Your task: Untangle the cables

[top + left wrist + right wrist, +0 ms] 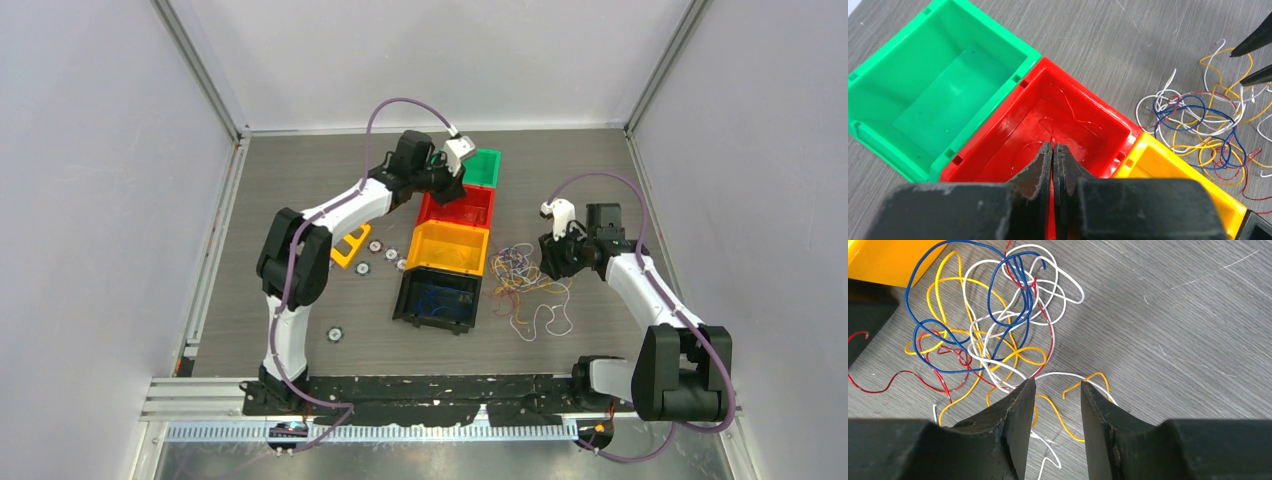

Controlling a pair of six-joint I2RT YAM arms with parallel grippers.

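Right hand (1057,383) spread, over tangled cables (993,325)

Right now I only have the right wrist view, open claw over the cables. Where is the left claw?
Observer: The left claw hangs over the red bin, shut.
Operator: Holding a cable?
Observer: None shows between its fingers.
Operator: Anything in that bin?
Observer: A few thin strands lie on its floor.
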